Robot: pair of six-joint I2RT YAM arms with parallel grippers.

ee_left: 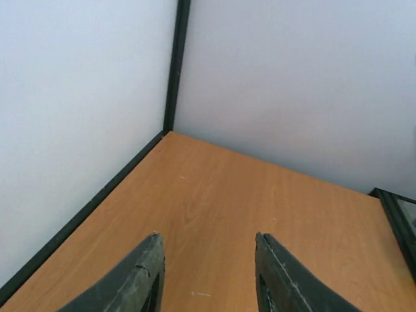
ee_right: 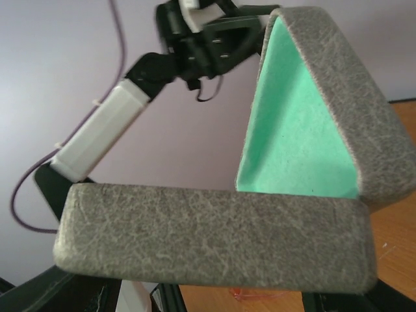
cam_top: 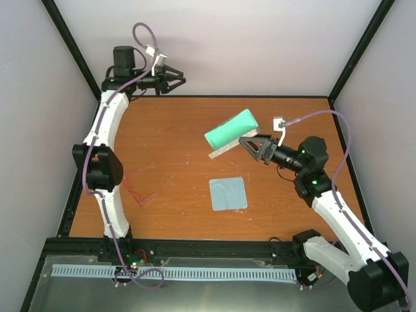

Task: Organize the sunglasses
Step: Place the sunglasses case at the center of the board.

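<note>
Over the counter (cam_top: 182,123), right jaws clamp the open grey case (cam_top: 231,130); hold it level; left jaws, half-parted and empty, should take hold of the case gently.

Overhead on whole table (cam_top: 182,130); left wrist toward far corner (ee_left: 170,132); right wrist tight on case (ee_right: 214,240).

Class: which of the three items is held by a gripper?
The green-lined grey case, in the right gripper; the sunglasses and blue cloth lie free on the table.
</note>
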